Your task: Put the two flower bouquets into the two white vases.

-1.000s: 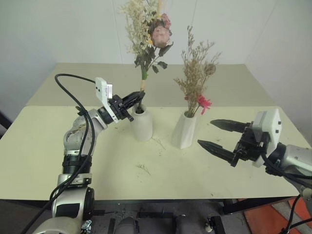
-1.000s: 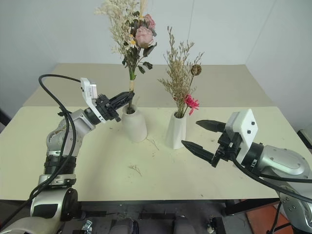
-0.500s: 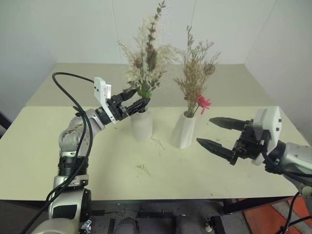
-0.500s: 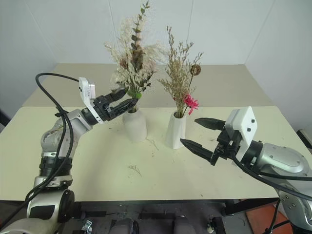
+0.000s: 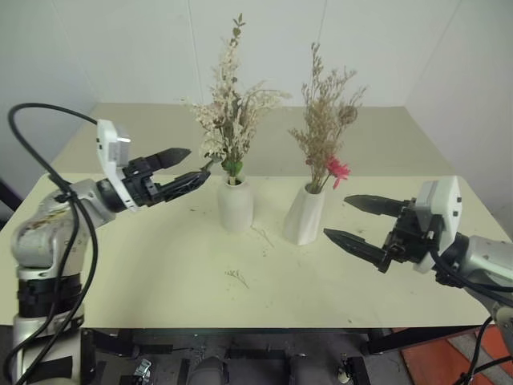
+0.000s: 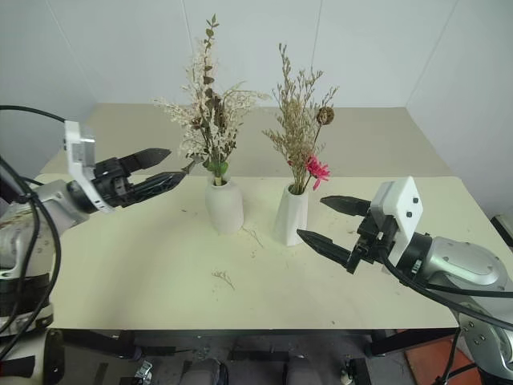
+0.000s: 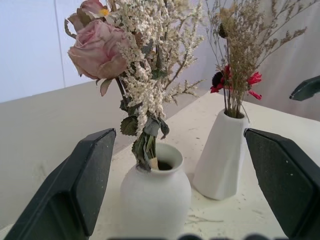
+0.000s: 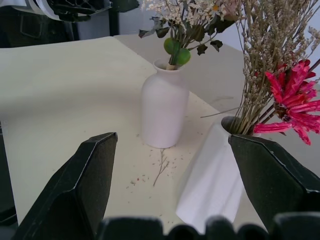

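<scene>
Both bouquets stand in vases on the table (image 5: 160,273). The cream-white bouquet (image 5: 231,120), with green leaves and a pink rose (image 7: 97,47), sits in the rounded white vase (image 5: 235,204). To its right, the beige bouquet (image 5: 325,120) with a pink-red flower (image 5: 336,169) rises from the faceted white vase (image 5: 304,215). My left gripper (image 5: 199,163) is open and empty, just left of the rounded vase, clear of the stems. My right gripper (image 5: 337,216) is open and empty too, level, a little right of the faceted vase.
Small loose twigs (image 5: 236,277) and crumbs lie on the table in front of the vases. A second table surface (image 5: 385,136) extends behind, up to the white wall. The near table edge runs below both arms.
My left gripper opened and let go of the cream-white bouquet's stem, which sank into the rounded vase. That hand then drew back to the left. The right arm stayed still.
</scene>
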Motion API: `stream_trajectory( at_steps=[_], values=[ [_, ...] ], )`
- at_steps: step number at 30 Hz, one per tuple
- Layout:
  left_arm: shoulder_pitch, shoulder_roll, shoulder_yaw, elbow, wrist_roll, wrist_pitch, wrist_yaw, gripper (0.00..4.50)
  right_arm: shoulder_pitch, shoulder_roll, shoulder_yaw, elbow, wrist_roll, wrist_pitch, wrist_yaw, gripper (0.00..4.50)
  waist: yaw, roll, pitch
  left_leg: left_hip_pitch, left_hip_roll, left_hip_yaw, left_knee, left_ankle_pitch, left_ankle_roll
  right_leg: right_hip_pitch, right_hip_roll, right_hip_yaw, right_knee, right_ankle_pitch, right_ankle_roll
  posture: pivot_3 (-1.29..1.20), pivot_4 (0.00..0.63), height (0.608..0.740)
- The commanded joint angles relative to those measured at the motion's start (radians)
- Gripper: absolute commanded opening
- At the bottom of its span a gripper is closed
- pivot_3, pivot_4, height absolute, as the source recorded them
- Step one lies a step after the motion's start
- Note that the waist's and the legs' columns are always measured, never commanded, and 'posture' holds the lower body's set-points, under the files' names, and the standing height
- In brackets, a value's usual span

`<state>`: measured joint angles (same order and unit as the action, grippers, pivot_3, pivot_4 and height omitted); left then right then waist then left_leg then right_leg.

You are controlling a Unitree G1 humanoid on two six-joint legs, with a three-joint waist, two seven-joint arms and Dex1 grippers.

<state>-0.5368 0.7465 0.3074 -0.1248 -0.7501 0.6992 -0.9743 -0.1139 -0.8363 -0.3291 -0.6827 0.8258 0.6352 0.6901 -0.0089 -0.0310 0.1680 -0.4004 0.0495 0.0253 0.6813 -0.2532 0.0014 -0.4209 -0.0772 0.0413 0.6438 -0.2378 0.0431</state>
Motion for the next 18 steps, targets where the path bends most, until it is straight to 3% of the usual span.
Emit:
stream_trajectory(
  at_steps=[1, 8, 18],
  values=[
    [0.042, 0.066, 0.066, -0.067, -0.048, 0.006, -0.048, 4.48, -0.007, -0.016, -0.037, 0.002, 0.001, -0.016, 0.012, 4.23, -0.003, 0.000, 0.000, 0.000, 0.000, 0.000, 0.000, 0.000, 0.000, 0.000, 0.000, 0.000, 0.000, 0.000, 0.000, 0.00, 0.150, 0.740],
    [0.184, 0.165, 0.148, -0.162, -0.107, 0.013, -0.112, 4.48, -0.001, -0.053, -0.075, 0.038, 0.001, -0.009, 0.037, 4.23, -0.004, 0.000, 0.000, 0.001, 0.000, 0.001, -0.001, 0.000, 0.000, 0.000, 0.000, 0.000, 0.000, 0.000, 0.000, 0.00, 0.150, 0.740],
    [0.269, 0.216, 0.161, -0.199, -0.125, -0.009, -0.173, 4.48, 0.001, -0.080, -0.093, 0.071, 0.001, -0.007, 0.067, 4.23, -0.003, 0.000, 0.000, 0.000, 0.000, 0.001, -0.001, 0.000, 0.000, 0.000, 0.000, 0.000, 0.000, 0.000, 0.000, 0.00, 0.150, 0.740]
  ],
)
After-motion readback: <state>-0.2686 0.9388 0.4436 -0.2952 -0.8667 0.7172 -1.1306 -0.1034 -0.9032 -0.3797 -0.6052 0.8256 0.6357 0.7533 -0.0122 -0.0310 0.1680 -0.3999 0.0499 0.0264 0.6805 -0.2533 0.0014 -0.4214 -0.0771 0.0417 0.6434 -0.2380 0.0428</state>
